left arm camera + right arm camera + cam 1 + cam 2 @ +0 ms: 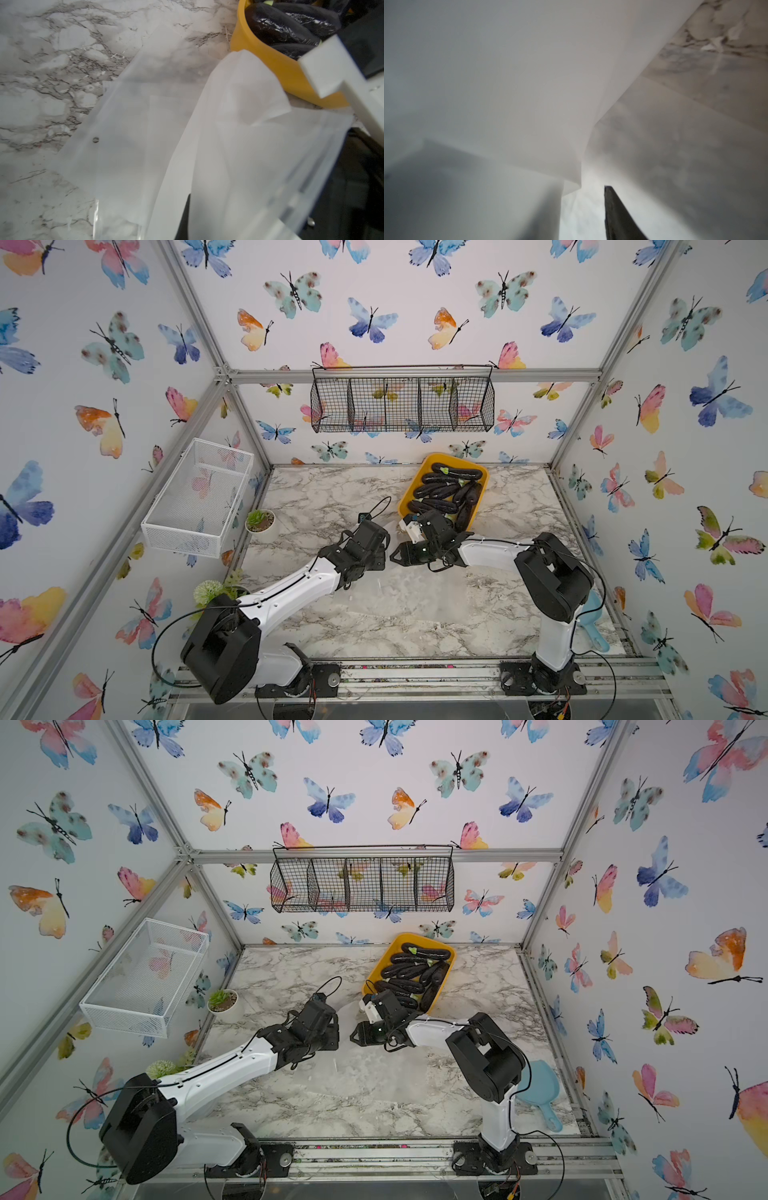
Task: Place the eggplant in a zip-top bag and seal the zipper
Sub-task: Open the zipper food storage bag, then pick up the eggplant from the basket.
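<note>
Your left gripper (374, 537) is clamped right down. Going by its wrist view, the frosted film of the zip-top bag (239, 145) runs straight into it, so I'd say it has the bag by an edge. Your right gripper (415, 531) is the iffy one. Its wrist view is one dark finger and a wall of plastic, so though it's partly open and still opening, I can't tell whether it's got any film.

The bag hangs between the two wrists, partly draped on the marble table (332, 497), just beside the yellow tray (436, 458). Every eggplant (455, 472) is piled in that tray, none in the bag yet.

What worries me: with only one sure pinch, the mouth could flop shut, and that film looks slippery. The wrists are also very near each other and the tray, so a careless reach could bump either.
</note>
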